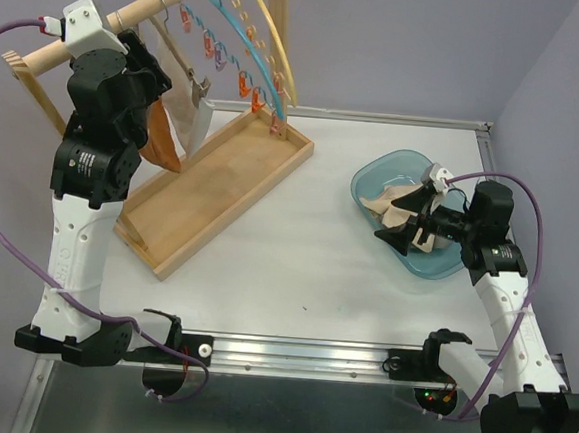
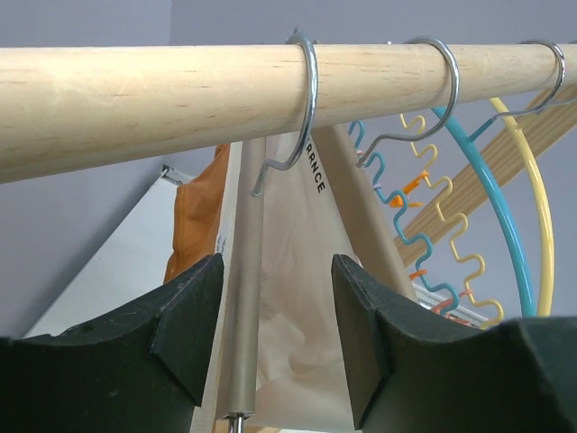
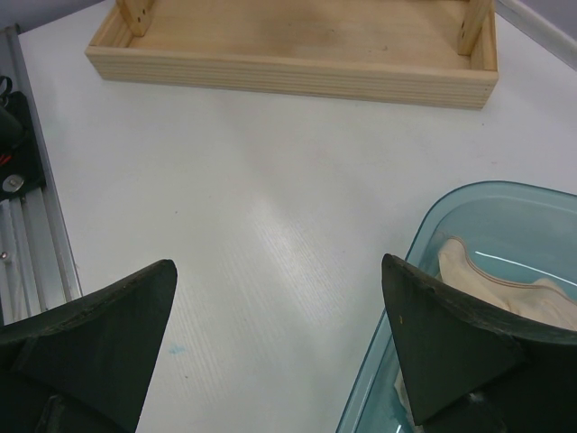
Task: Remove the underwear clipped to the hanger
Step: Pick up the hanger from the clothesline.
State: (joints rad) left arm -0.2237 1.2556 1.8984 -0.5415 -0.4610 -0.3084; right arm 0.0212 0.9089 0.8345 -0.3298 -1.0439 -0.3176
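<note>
Gleaming white table; lavender walls around

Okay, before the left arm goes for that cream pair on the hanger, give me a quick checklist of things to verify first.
1. ok: the left pincer is open, jaws apart.
2. ok: the cream underwear hangs centred in its gap in the left wrist view.
3. cannot tell: whether its fingers touch the cloth.
4. not ok: the clip holding that pair is out of sight.
5. ok: the right pincer is open and empty, above the tub.
6. ok: the tub holds beige underwear with bare floor left.
</note>
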